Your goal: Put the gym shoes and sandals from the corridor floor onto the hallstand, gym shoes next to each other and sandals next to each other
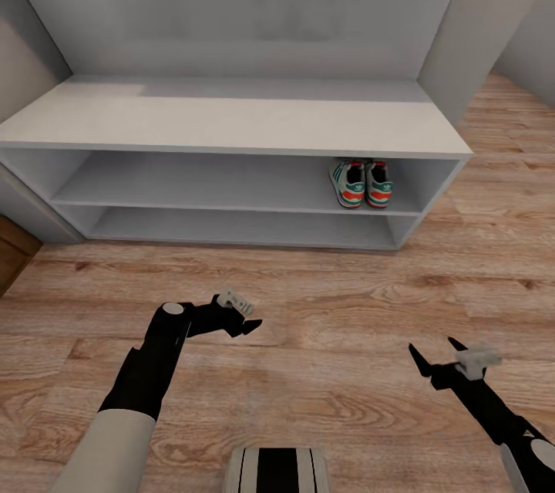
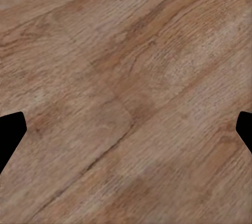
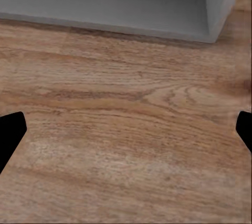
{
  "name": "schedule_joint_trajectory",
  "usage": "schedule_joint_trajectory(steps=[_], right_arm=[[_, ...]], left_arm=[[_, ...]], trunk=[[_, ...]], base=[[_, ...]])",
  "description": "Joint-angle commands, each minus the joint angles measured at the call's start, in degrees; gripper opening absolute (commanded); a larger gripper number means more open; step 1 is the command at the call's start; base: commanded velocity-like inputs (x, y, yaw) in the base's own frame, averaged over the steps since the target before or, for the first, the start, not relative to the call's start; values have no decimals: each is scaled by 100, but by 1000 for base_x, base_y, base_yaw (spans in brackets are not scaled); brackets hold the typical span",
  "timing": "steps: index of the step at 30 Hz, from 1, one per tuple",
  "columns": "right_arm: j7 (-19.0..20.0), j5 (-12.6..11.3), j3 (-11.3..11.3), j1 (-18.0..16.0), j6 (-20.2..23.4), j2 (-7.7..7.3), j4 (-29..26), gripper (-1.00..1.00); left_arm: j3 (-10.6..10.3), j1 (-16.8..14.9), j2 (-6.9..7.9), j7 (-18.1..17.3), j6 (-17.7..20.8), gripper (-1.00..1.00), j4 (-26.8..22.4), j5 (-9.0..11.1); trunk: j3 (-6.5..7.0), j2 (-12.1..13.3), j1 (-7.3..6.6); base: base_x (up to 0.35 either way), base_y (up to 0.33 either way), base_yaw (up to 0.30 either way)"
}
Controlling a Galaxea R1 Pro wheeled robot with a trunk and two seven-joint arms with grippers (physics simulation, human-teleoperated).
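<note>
Two gym shoes (image 1: pixel 361 184) on hallstand (image 1: pixel 231 119) shelf, well beyond both grippers' fingers (image 1: pixel 248 327).

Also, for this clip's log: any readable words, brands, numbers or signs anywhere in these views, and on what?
None can be read.
The gym shoes on the hallstand have red-orange heel patches; any mark there is too small and blurred to make out.
The left gripper, right gripper and corridor floor bear no text.

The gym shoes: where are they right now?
In the head view, the two gym shoes sit side by side, heels outward, on the upper open shelf of the hallstand, near its right end, under the flat top.
</note>
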Motion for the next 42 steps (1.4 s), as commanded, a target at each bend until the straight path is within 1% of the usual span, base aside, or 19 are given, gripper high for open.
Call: schedule_joint_trajectory(steps=[1,5,6,8,9,12,13,15,17,18,21,22,26,27,31,32,34,37,42], right_arm=[[3,0,-7,2,0,0,-1,100],[363,-23,-761,272,17,-3,156,100],[363,-23,-761,272,17,-3,156,100],[560,-39,-1173,357,20,5,298,100],[560,-39,-1173,357,20,5,298,100],[856,-61,-1737,431,23,32,422,100],[856,-61,-1737,431,23,32,422,100],[1043,-74,-2045,457,27,43,497,100],[1183,-79,-2261,474,29,52,557,100],[1183,-79,-2261,474,29,52,557,100],[1294,-69,-2436,488,29,71,611,100],[1294,-69,-2436,488,29,71,611,100],[1316,-37,-2532,494,26,118,655,100],[1316,-37,-2532,494,26,118,655,100],[1242,-25,-2571,488,25,150,688,100],[1242,-25,-2571,488,25,150,688,100],[1178,-26,-2583,484,24,157,701,100],[1072,-27,-2593,480,24,166,713,100],[984,-27,-2598,479,26,167,719,100]], left_arm=[[0,0,0,0,0,100,1,0],[17,84,14,51,-46,100,84,-42],[17,84,14,51,-46,100,84,-42],[36,145,49,81,-54,100,89,-52],[36,145,49,81,-54,100,89,-52],[28,228,56,132,-76,100,86,-77],[28,228,56,132,-76,100,86,-77],[26,294,54,159,-86,100,86,-96],[29,390,62,177,-97,100,75,-105],[29,390,62,177,-97,100,75,-105],[41,559,84,188,-149,100,69,-98],[41,559,84,188,-149,100,69,-98],[82,861,98,193,-546,100,98,-39],[82,861,98,193,-546,100,98,-39],[166,1179,94,208,-1080,100,159,256],[166,1179,94,208,-1080,100,159,256],[200,1267,95,213,-1233,100,176,373],[231,1345,97,222,-1366,100,196,477],[249,1394,102,230,-1445,100,219,537]], trunk=[[0,0,0],[0,0,0],[0,0,0],[0,0,0],[0,0,0],[0,0,0],[0,0,0],[0,0,0],[0,0,0],[0,0,0],[0,0,0],[0,0,0],[0,0,0],[0,0,0],[0,0,0],[0,0,0],[0,0,0],[0,0,0],[0,0,0]], base=[[0,0,0],[0,0,0],[0,0,0],[0,0,0],[0,0,0],[0,0,0],[0,0,0],[0,0,0],[0,0,0],[0,0,0],[0,0,0],[0,0,0],[0,0,0],[0,0,0],[0,0,0],[0,0,0],[0,0,0],[0,-16,0],[0,-113,0]])
